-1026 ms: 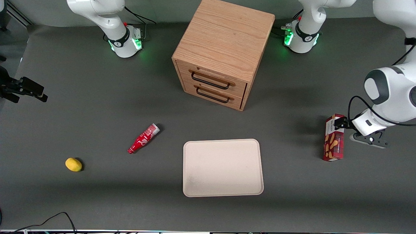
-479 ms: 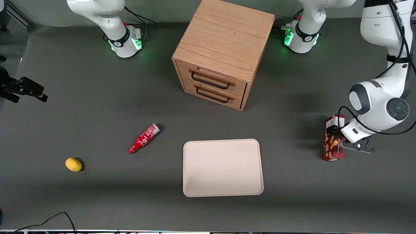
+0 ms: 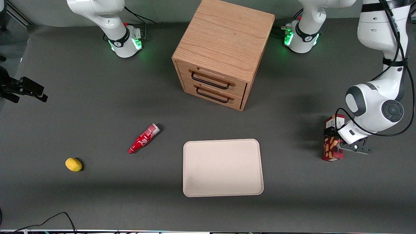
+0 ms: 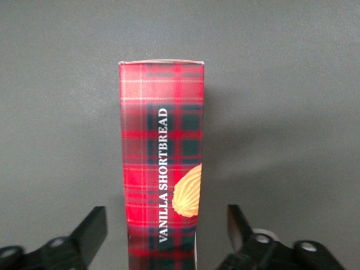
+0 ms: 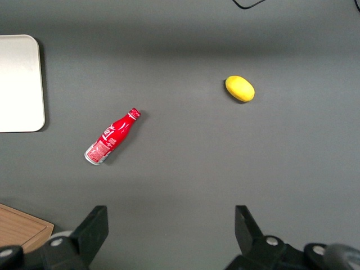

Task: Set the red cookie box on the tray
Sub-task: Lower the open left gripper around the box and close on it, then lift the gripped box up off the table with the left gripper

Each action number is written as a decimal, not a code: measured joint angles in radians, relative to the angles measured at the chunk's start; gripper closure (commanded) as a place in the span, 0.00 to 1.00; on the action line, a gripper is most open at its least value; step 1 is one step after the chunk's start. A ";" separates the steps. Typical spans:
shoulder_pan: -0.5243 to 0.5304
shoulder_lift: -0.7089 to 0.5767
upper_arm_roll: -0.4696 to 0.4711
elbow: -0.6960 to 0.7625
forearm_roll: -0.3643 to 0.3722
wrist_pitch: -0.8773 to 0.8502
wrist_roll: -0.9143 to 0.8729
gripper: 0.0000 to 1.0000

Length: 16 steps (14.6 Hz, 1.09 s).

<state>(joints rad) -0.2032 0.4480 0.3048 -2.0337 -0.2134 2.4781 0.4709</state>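
The red cookie box (image 3: pixel 331 153) lies on its long narrow side on the grey table toward the working arm's end, well apart from the cream tray (image 3: pixel 223 167). The left wrist view shows its plaid side (image 4: pixel 163 146) with "VANILLA SHORTBREAD" lettering and a cookie picture. My gripper (image 3: pixel 334 139) is down at the box's middle height. It is open, and its black fingers (image 4: pixel 93 230) stand on either side of the box with a gap on each side. The tray has nothing on it, and two corners of it (image 5: pixel 19 84) show in the right wrist view.
A wooden two-drawer cabinet (image 3: pixel 221 55) stands farther from the front camera than the tray. A red bottle (image 3: pixel 143 138) lies beside the tray, and a yellow lemon-like object (image 3: pixel 73 164) sits toward the parked arm's end. A black cable (image 3: pixel 48 221) lies near the front edge.
The left arm has moved down over the box, so the gripper now straddles it and hides more of its middle. The box has not moved.
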 measured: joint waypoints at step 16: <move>-0.002 -0.031 -0.001 0.009 -0.004 -0.053 0.004 0.94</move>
<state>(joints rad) -0.2049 0.4172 0.3042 -2.0243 -0.2172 2.4253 0.4749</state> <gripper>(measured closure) 0.705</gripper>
